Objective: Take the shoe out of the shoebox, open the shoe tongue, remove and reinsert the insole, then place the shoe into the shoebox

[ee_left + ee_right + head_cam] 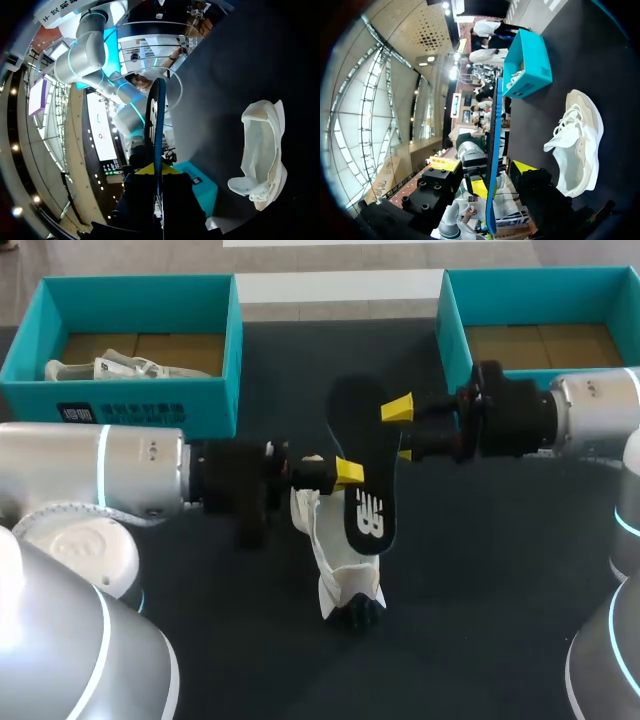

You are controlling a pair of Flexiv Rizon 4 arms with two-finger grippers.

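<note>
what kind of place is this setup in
Probably a robot workstation for shoe-handling practice or demos. A dark table carries a left shoebox and a right shoebox, both teal, and a white shoe. The left gripper and right gripper hold a black insole.

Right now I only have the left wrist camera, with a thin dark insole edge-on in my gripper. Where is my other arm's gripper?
Observer: The right gripper is at the black foam insole, on the edge opposite your left gripper. I cannot tell whether it grips.
Operator: Where does the white lace-up shoe sit overall?
Observer: It lies on the dark table, nearer the robot than both boxes, below the insole.
Operator: Which box is free?
Observer: The teal cardboard box on the right shows only brown base where visible.
</note>
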